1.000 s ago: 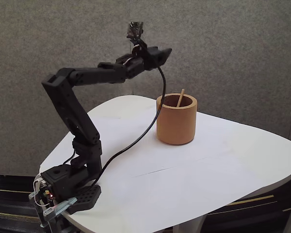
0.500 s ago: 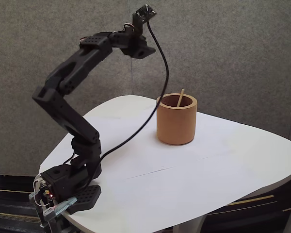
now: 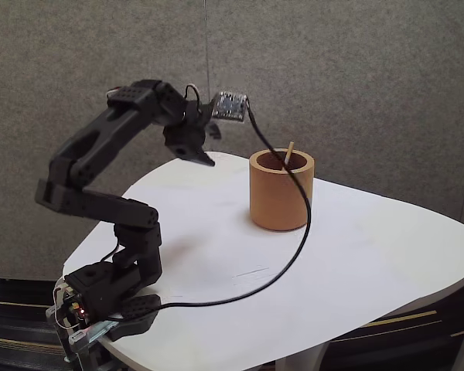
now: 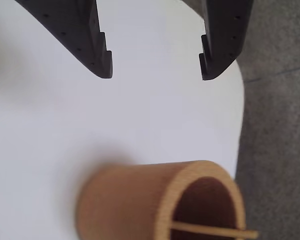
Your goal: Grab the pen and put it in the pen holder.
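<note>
Where the fixed view takes in the whole white desk (image 3: 371, 263), we find the pen holder (image 3: 281, 193) standing upright toward the back of the desk, an orange-brown thick-walled cup, with the pen (image 3: 289, 151) inside it — a thin tan stick leaning against the far inner wall, its tip rising just above the rim. We note the black arm folded over its base at the desk's left corner, the claw (image 3: 203, 154) raised in the air to the left of the cup and apart from it. A black cable (image 3: 294, 247) hangs from the wrist, passes in front of the cup and loops across the desk to the base. From the wrist view, we record the claw (image 4: 155, 74) with its two dark fingers part open and nothing between them; below them lies bare desk, and the pen holder (image 4: 130, 205) with the pen (image 4: 210, 231) lying across its mouth.
</note>
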Controlling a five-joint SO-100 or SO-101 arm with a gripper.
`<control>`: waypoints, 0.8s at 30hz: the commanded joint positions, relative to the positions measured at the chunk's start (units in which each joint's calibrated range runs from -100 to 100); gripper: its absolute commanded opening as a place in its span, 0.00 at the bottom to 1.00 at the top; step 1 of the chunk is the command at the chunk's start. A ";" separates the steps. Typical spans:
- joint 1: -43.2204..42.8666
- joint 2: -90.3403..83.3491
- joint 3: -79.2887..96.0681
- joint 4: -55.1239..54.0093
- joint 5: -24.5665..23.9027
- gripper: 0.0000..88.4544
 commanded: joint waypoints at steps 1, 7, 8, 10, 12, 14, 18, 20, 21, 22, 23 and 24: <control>-0.07 -10.14 14.26 0.25 -0.72 0.28; 0.07 -21.61 32.31 0.34 -1.72 0.28; 0.37 -23.24 34.84 0.34 -2.25 0.27; 0.51 -25.43 38.27 0.34 -3.19 0.27; 0.51 -26.90 41.52 0.42 -3.88 0.27; 0.51 -27.71 44.22 0.42 -4.41 0.27; 0.51 -28.60 46.48 1.86 -5.25 0.27; 0.15 -28.85 46.66 3.31 -5.72 0.27; 0.22 -28.85 47.29 4.24 -6.04 0.27; 0.44 -28.85 47.74 5.08 -6.30 0.27; 0.51 -28.85 47.83 5.85 -6.56 0.27; 0.51 -28.85 47.92 5.93 -6.77 0.27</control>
